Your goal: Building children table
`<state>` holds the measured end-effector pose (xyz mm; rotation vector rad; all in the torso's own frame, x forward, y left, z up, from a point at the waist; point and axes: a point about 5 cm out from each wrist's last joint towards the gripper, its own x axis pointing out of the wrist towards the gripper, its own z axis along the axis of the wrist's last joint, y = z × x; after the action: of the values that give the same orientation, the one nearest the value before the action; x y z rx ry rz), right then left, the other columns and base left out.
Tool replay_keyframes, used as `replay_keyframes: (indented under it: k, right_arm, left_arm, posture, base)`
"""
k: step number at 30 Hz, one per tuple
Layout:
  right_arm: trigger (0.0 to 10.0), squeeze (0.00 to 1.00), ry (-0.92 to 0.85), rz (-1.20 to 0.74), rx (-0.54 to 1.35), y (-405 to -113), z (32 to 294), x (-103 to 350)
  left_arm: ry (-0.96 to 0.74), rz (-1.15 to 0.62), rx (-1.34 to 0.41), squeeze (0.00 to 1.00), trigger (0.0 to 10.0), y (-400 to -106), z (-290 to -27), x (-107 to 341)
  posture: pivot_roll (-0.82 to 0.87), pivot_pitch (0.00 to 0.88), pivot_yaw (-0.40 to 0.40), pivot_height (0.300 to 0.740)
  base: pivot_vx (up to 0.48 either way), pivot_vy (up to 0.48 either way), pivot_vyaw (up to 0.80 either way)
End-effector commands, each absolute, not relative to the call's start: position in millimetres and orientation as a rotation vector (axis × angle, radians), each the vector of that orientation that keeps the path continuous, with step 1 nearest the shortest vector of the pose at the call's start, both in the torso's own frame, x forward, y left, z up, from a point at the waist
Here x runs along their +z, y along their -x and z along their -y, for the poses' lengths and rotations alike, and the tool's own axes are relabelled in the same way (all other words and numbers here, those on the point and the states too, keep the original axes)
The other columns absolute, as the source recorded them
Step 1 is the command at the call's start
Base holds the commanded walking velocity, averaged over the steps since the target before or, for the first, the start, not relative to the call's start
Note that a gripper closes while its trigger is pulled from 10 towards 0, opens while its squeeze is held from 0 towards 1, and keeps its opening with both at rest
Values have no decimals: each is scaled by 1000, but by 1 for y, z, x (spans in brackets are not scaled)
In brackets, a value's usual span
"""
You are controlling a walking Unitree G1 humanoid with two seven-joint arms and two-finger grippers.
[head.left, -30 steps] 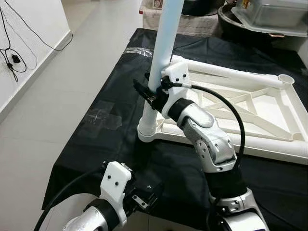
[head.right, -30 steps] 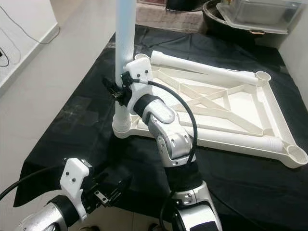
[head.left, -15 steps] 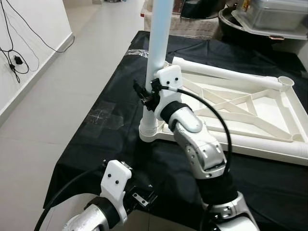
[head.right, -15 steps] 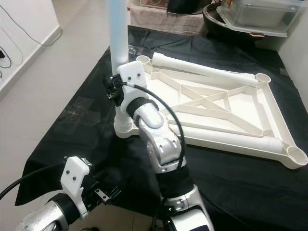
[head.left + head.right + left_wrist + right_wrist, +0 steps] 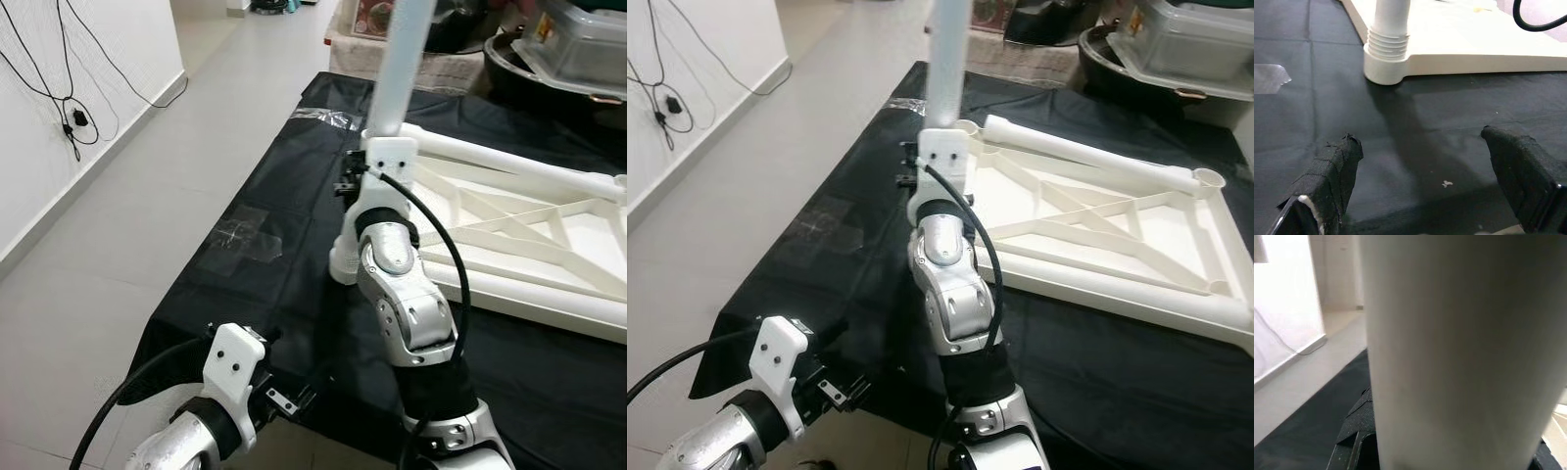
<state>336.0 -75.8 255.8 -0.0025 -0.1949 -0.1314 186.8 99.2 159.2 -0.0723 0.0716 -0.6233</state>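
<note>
We see a white table frame (image 5: pixel 1087 235) lying upside down on a black cloth (image 5: pixel 245 284). One pale table leg (image 5: pixel 397 69) stands upright in its near-left corner socket. Our right gripper (image 5: pixel 355 181) appears clamped around that leg, though the wrist hides its fingers. Our left gripper (image 5: pixel 1425 196) hovers low over the cloth's near edge, fingers (image 5: pixel 1334 171) spread apart.

You are looking at a pale tiled floor (image 5: pixel 118 245) beside a white wall (image 5: pixel 59 59) with black cables (image 5: pixel 69 108) hanging down it. A black cloth (image 5: pixel 245 274) covers the tabletop, with clear tape (image 5: pixel 245 233) stuck on it.
</note>
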Motion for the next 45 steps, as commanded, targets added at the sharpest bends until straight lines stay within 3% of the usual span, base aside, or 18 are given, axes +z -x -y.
replay_keyframes:
  k: [1,7,19,45]
  right_arm:
    - [10000,0,-67,-7,-304,-336,79,216]
    - [10000,0,-214,-64,-518,-338,86,213]
    - [10000,0,-201,-116,-807,-339,113,203]
    - [10000,0,-252,-124,-800,-349,102,205]
  left_arm:
    - [71,-85,-624,0,10000,-187,-100,155]
    - [65,-81,-623,0,10000,-190,-100,155]
    - [59,-80,-635,0,10000,-192,-100,154]
    - [63,-91,-668,0,10000,-188,-93,150]
  posture:
    - [87,176,-82,740]
    - [90,179,-80,740]
    - [98,177,-74,740]
    - [98,185,-69,740]
  base:
    - [0,0,0]
    - [0,0,0]
    - [0,0,0]
    - [0,0,0]
